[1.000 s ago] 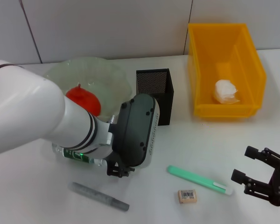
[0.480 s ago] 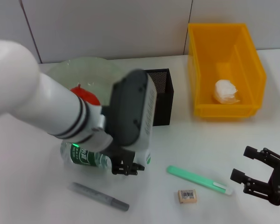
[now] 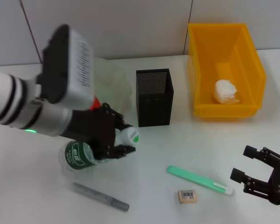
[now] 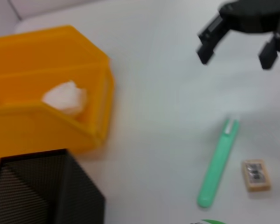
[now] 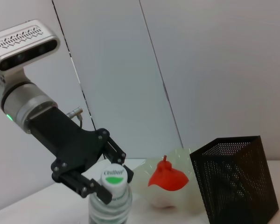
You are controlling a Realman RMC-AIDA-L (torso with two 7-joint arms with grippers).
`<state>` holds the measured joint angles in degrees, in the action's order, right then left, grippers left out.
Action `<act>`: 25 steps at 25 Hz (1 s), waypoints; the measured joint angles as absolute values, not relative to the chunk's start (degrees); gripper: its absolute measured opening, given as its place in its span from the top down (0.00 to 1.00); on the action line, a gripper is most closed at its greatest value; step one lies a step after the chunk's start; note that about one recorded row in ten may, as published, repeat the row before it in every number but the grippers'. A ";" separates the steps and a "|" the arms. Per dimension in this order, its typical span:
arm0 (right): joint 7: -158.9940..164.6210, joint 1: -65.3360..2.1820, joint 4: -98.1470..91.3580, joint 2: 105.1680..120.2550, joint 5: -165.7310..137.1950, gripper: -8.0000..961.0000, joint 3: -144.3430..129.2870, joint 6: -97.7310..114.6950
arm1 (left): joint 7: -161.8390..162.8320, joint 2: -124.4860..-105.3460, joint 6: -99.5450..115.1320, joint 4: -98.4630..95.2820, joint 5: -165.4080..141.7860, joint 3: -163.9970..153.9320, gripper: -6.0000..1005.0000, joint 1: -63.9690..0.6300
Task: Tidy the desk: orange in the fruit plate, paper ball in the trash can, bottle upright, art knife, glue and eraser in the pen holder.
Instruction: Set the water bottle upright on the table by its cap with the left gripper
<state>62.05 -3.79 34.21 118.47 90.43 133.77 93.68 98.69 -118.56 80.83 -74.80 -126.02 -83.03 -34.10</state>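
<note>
- A robot test bench or lab, dressed up as an office desk rather than a lived-in room.
- The white tabletop (image 3: 177, 149) is plain, backed by a pale panelled wall (image 3: 112, 28) with thin dark seams.
- Desk props lie spread out: a black mesh pen holder (image 3: 154, 97), a yellow-orange plastic bin (image 3: 224, 70) far right, and a green art knife (image 3: 199, 180), an eraser (image 3: 187, 196) and a grey glue stick (image 3: 100, 196) near.

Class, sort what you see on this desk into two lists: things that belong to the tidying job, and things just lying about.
Job things:
orange
fruit plate
paper ball
trash can
bottle, held by the left gripper
eraser
pen holder
green art knife
grey glue stick

Lying about:
nothing; the right gripper waits open
</note>
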 joint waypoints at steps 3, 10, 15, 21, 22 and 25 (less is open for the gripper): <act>62.63 -4.23 34.32 118.47 90.43 0.12 133.77 93.90 | 96.53 -118.55 80.80 -74.56 -123.86 -79.16 0.56 -32.50; 63.43 -4.62 35.13 118.47 90.43 0.12 133.77 94.91 | 94.42 -118.56 80.22 -73.15 -120.06 -73.98 0.55 -29.13; 63.65 -4.70 35.24 118.47 90.43 0.12 133.77 95.09 | 93.92 -118.50 80.30 -72.73 -117.28 -72.18 0.55 -26.93; 63.66 -4.94 35.25 118.49 90.43 0.12 133.77 95.16 | 93.60 -118.35 81.50 -72.65 -113.17 -68.34 0.55 -24.78; 63.65 -4.99 35.25 118.51 90.43 0.12 133.77 95.17 | 93.60 -118.34 81.56 -72.63 -112.97 -68.11 0.55 -24.61; 63.65 -5.04 35.25 118.56 90.43 0.12 133.77 95.19 | 93.60 -118.44 81.52 -72.41 -112.61 -67.10 0.55 -24.00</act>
